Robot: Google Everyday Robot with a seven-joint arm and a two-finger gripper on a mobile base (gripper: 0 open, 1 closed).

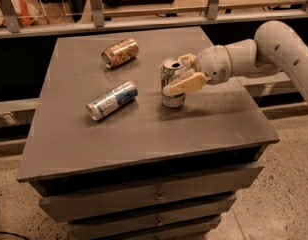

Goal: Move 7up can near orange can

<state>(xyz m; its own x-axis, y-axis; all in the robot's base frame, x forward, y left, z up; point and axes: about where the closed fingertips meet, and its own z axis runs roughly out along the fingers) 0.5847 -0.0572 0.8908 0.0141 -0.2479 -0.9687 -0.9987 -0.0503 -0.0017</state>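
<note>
The 7up can [170, 79], white and silver with green lettering, stands upright on the grey tabletop [144, 129] right of centre. My gripper [180, 73] reaches in from the right and is open, with one finger [186, 84] in front of the can and the other behind it. The can stands between them on the table. The orange can [120, 52] lies on its side at the back left, well apart from the 7up can.
A slimmer blue and silver can [112, 100] lies on its side left of the 7up can. The tabletop tops a drawer cabinet [144, 196]. A rail with metal posts [96, 6] runs behind the table.
</note>
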